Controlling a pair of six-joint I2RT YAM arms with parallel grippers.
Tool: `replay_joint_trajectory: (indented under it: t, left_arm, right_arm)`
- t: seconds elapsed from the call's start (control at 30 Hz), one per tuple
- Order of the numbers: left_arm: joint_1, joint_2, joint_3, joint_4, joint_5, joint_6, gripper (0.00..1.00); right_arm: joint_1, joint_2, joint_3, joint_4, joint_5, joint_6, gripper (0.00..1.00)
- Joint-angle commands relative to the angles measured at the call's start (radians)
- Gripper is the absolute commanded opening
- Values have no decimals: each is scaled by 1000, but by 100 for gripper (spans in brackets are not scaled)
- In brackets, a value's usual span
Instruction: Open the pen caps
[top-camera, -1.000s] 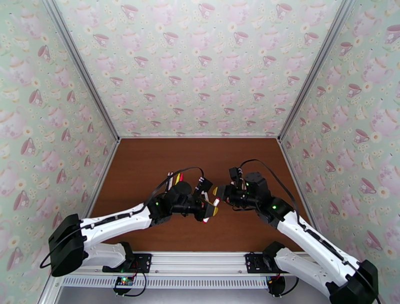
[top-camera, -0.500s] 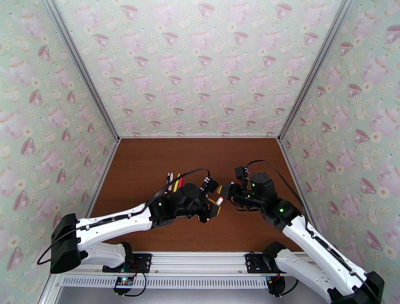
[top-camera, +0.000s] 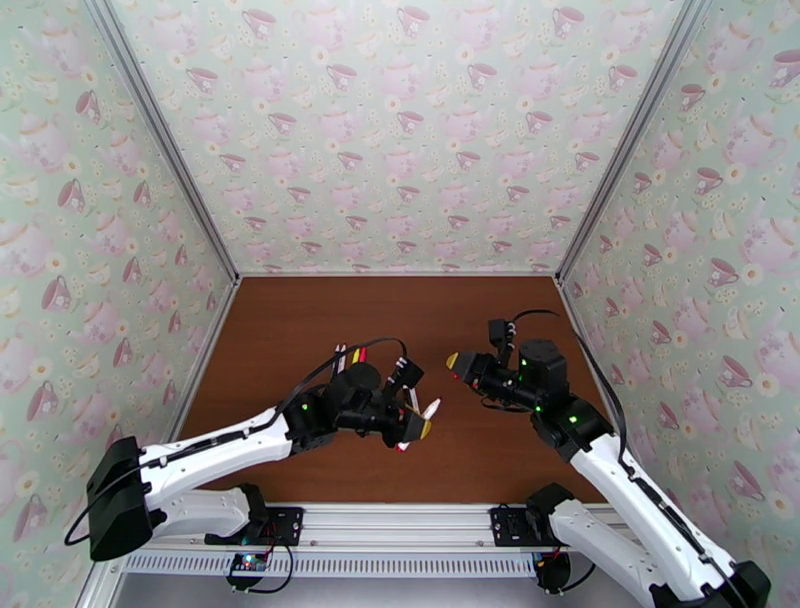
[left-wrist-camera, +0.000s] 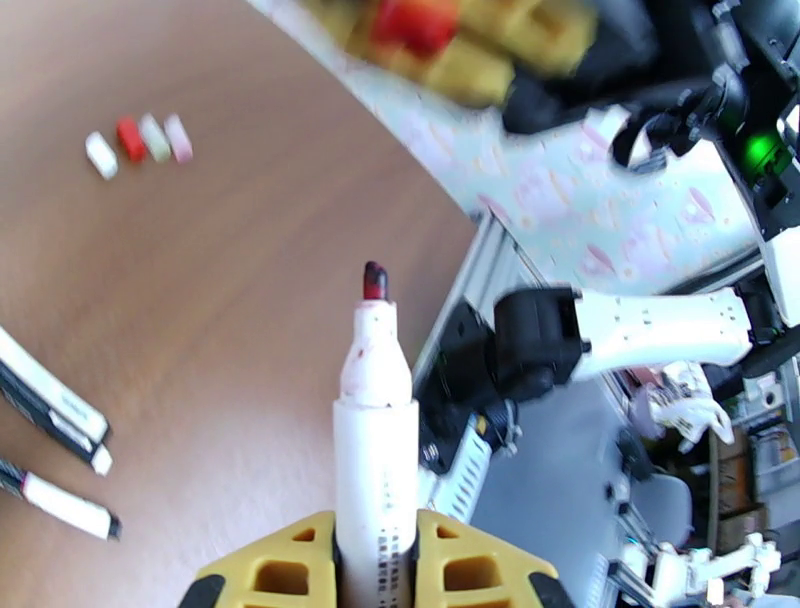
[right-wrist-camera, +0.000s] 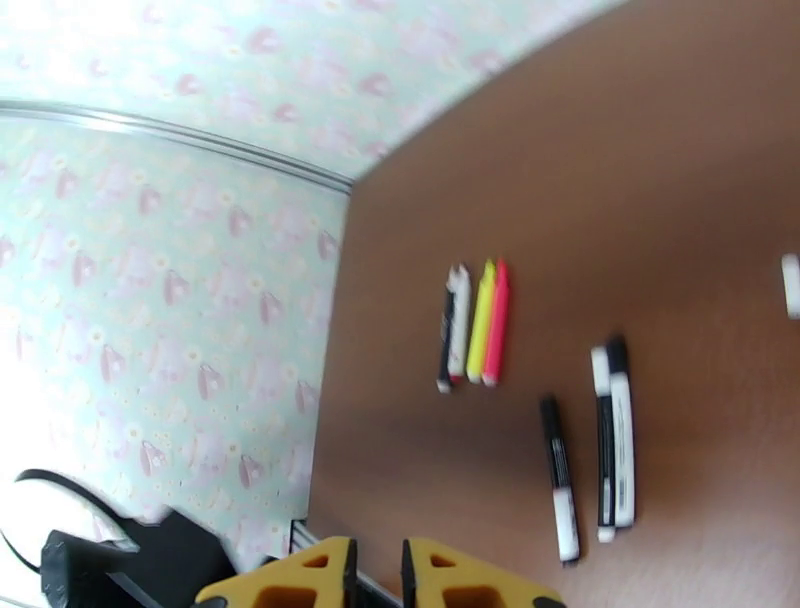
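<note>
Left hand (top-camera: 418, 424): clamped on white marker pen (left-wrist-camera: 373, 440), dark-red tip bare, held above table (left-wrist-camera: 230, 260). Right hand (top-camera: 455, 361): apparently closed on red cap (left-wrist-camera: 418, 22), well apart. Advised: lay cap beside loose caps (left-wrist-camera: 140, 145); keep tip off the table.

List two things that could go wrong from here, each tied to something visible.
1. The uncapped pen clamped in the left gripper has its dark-red tip bare; it could smear the table when set down.
2. The small red cap pinched in the right gripper could slip, roll, or scatter the loose caps.
</note>
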Motion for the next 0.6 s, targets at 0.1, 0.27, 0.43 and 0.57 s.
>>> replay_joint_trajectory:
  t: [0.1,0.27,0.43,0.57]
  left_arm:
    - [5,-48,-31,-38,-20,-19,0]
    - [14,-132,-68,2,-188,-68,0]
    - [69,-202,-119,53,-250,-119,0]
    - [97,-240,-120,9,-267,-121,0]
  right_arm:
    - [0,15,60,-86,65,-90,5]
    - [0,52,111,-287,141,-214,7]
    - [-7,125,117,-453,202,-334,7]
    - [-19,191,109,-517,275,-398,7]
